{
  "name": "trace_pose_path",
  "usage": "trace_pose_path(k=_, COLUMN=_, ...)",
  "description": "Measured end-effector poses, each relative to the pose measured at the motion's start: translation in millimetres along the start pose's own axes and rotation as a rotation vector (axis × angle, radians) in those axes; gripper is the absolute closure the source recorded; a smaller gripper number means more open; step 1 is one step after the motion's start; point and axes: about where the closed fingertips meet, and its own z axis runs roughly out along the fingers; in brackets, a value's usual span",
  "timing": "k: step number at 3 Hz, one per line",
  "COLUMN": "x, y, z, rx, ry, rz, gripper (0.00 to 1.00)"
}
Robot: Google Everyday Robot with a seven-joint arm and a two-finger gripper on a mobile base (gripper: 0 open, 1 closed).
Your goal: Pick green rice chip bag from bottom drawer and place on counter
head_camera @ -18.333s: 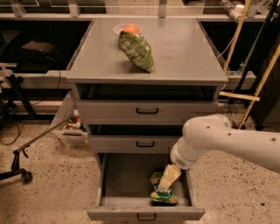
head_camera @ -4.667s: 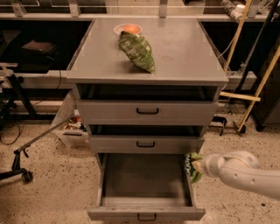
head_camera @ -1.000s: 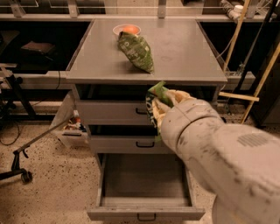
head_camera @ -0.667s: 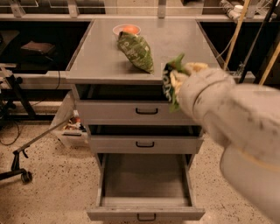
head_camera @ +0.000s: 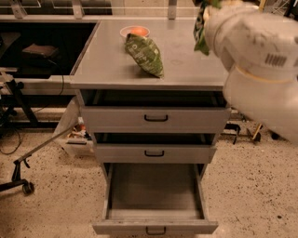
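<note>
The green rice chip bag [head_camera: 200, 33] hangs in the air over the right back part of the counter [head_camera: 186, 62], at the top of the camera view. My gripper [head_camera: 207, 7] is shut on its upper end; most of the gripper is hidden behind my white arm [head_camera: 260, 56]. The bottom drawer [head_camera: 156, 218] is pulled fully out below, and its inside shows only bare grey metal.
A longer olive-green bag [head_camera: 145, 53] lies at the counter's middle, with a white bowl with an orange item in it behind it. The top drawer [head_camera: 156, 118] and middle drawer [head_camera: 154, 152] stand slightly open. A wheeled black stand [head_camera: 21, 179] and a pale bin [head_camera: 70, 130] are on the floor at left.
My arm has risen from the open bottom drawer with the green bag, past the drawer fronts, up and right to above the counter's right back part.
</note>
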Motion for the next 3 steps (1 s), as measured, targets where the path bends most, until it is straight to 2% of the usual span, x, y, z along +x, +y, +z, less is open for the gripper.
trace_pose_path(k=1, x=-12, y=-36, z=48, rx=0.138, ry=-0.004, rz=0.048, gripper=1.0)
trace_pose_path(k=2, x=16, y=-47, z=87, rx=0.172, ry=0.072, rz=0.034, gripper=1.0)
trace_pose_path(k=3, x=65, y=-26, z=116, rx=0.089, ry=0.189, rz=0.034, gripper=1.0)
